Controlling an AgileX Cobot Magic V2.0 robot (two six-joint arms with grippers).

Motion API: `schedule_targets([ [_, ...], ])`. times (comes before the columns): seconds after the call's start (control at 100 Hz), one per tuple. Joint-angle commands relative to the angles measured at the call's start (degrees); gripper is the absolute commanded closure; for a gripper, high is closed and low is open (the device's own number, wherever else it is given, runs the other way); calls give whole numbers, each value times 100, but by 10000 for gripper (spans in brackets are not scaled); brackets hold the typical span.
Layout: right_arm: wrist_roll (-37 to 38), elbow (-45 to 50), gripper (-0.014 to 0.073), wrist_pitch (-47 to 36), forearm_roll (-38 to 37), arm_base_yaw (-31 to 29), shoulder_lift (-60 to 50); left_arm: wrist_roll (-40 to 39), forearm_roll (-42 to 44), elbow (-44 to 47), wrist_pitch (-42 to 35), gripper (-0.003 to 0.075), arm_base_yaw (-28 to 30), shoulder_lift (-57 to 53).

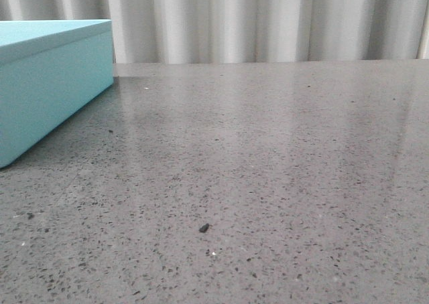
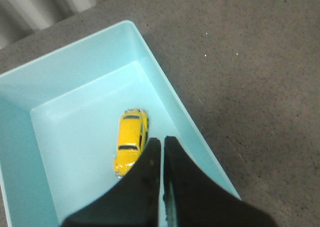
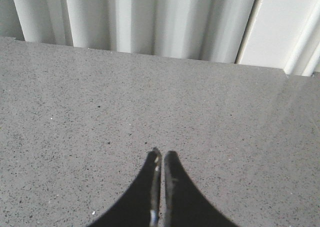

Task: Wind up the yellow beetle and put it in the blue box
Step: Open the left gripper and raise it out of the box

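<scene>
The yellow beetle (image 2: 130,141) rests on its wheels on the floor of the blue box (image 2: 80,82), near one long wall. My left gripper (image 2: 162,140) hangs above the box interior, shut, with nothing between its fingers; its tips sit just beside the car's side in the left wrist view. In the front view only the blue box (image 1: 47,83) shows at the far left, and the car inside is hidden by its wall. My right gripper (image 3: 162,154) is shut and empty over bare grey tabletop, away from the box.
Speckled grey tabletop (image 1: 268,170) stretches from the box to the right. A small dark speck (image 1: 204,228) lies near the front. A pleated white curtain (image 1: 268,19) closes off the table's far edge.
</scene>
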Motion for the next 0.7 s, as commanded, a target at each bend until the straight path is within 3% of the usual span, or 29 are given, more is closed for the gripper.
schedule_targets([
  [0.0, -66, 34, 655, -746, -78, 4, -85, -62, -159, 311, -469, 741, 21, -534],
  [0.36, 51, 424, 655, -1705, -78, 4, -95, -62, -152, 2771, -2258, 741, 21, -2826],
  [0.69, 60, 1296, 655, -2773, 163, 4, -83, -73, -111, 4739, -3250, 741, 21, -4862],
])
